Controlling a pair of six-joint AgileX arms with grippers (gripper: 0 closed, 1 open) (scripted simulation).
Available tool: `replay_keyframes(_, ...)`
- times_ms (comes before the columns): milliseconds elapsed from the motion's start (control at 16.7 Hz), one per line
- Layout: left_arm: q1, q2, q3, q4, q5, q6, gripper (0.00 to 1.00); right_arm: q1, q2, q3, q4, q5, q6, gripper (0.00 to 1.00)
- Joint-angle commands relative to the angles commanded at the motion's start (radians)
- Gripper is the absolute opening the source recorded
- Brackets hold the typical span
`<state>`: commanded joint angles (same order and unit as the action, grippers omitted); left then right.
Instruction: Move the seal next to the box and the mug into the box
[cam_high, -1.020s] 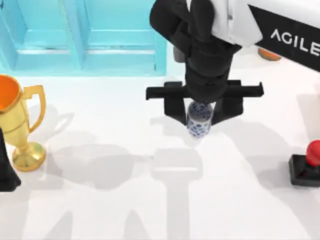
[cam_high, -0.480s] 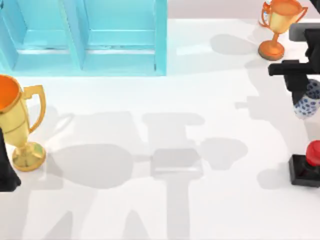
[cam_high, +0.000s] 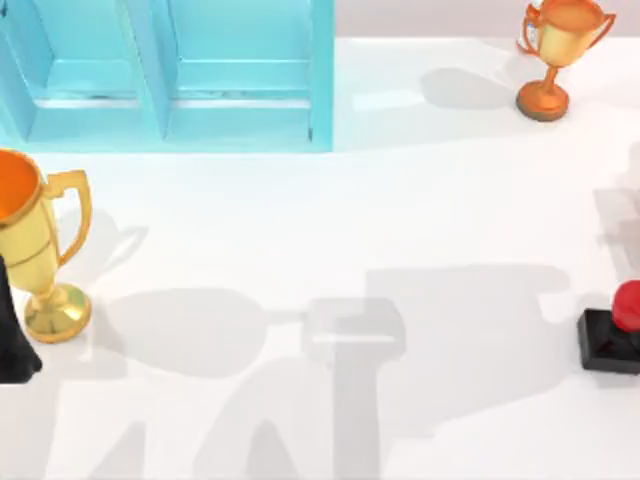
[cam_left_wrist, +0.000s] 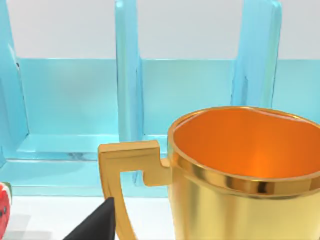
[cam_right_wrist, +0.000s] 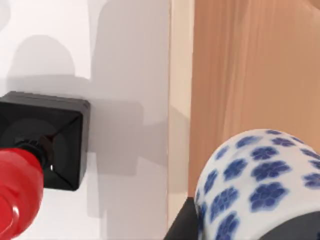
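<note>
The seal (cam_high: 615, 335), a red knob on a black square base, stands at the right, beside the brown box, far from the turquoise rack (cam_high: 170, 80) at the back left. The right wrist view shows the seal (cam_right_wrist: 42, 150) on the white table and the white mug (cam_right_wrist: 255, 185) with blue flowers held close in my right gripper (cam_right_wrist: 245, 222). A black finger (cam_right_wrist: 181, 226) presses against its side. The mug hangs over the brown box. My left arm (cam_high: 12, 340) is parked at the far left beside the big trophy.
A large golden trophy (cam_high: 35, 250) stands at the left, close before the left wrist camera (cam_left_wrist: 240, 170) with the turquoise rack behind it. A smaller trophy (cam_high: 555, 50) stands at the back right. The brown box lies past the top view's right edge.
My right arm carried the mug from the table's middle to the right, then out past the top view's right side. The seal and trophies stayed put.
</note>
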<state>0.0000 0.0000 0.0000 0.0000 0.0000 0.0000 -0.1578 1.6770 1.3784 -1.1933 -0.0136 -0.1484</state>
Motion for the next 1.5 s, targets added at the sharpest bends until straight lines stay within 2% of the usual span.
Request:
replay_keyframes(300, 0.000, 0.000, 0.000, 0.000, 0.000, 0.000, 1.00, -0.334, -0.139, -0.193, 0.030, -0.024, -0.334, 0.00)
replay_keyframes(540, 0.000, 0.000, 0.000, 0.000, 0.000, 0.000, 1.00, -0.484, -0.243, -0.312, 0.065, -0.044, -0.486, 0.00)
replay_keyframes(1020, 0.000, 0.000, 0.000, 0.000, 0.000, 0.000, 1.00, -0.490, -0.242, -0.333, 0.084, -0.045, -0.492, 0.00)
replay_keyframes(1500, 0.000, 0.000, 0.000, 0.000, 0.000, 0.000, 1.00, -0.480, -0.175, -0.504, 0.337, -0.046, -0.481, 0.00)
